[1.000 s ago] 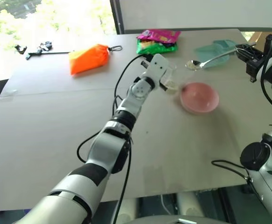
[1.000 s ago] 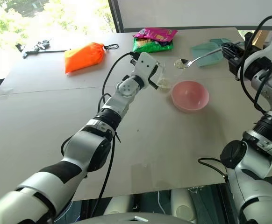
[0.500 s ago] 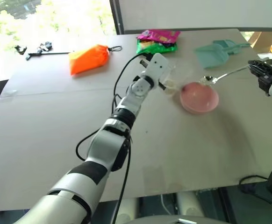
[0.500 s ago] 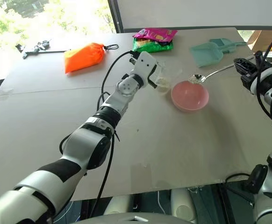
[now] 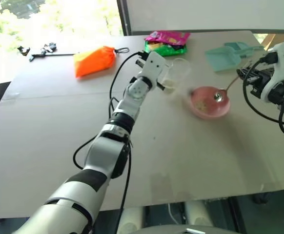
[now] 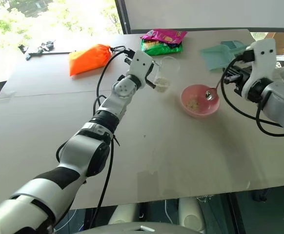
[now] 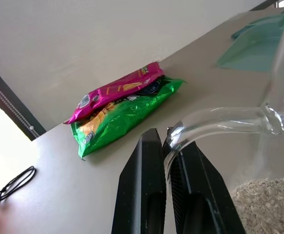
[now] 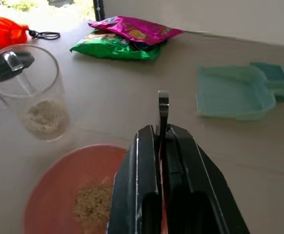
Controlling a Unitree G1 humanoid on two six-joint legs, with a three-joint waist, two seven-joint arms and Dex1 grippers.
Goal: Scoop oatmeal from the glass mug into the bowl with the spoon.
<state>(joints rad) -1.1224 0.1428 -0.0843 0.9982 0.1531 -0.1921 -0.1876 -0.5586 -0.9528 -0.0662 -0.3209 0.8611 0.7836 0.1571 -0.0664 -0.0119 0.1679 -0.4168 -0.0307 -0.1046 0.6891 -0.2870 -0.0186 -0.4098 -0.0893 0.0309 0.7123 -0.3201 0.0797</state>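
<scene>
My left gripper (image 7: 166, 141) is shut on the handle of the glass mug (image 5: 177, 73), which stands tilted just left of the pink bowl (image 5: 195, 108). Pale oatmeal (image 7: 264, 200) lies in the bottom of the mug. My right gripper (image 8: 161, 134) is shut on the thin handle of the silver spoon (image 5: 219, 96). It reaches in from the right, with the spoon's small bowl turned down inside the pink bowl. A small heap of oatmeal (image 8: 93, 204) lies on the bowl's floor beside the spoon.
A teal plastic scoop (image 5: 227, 54) lies behind the bowl to the right. Pink and green snack bags (image 5: 165, 43) sit at the table's far edge, an orange pouch (image 5: 94, 61) and a black tool (image 5: 39, 50) far left. Cables trail from both arms.
My right gripper has come down and left and rolled over, bringing the spoon from above the table into the bowl; oatmeal now lies in the bowl. The left gripper and mug shifted slightly left.
</scene>
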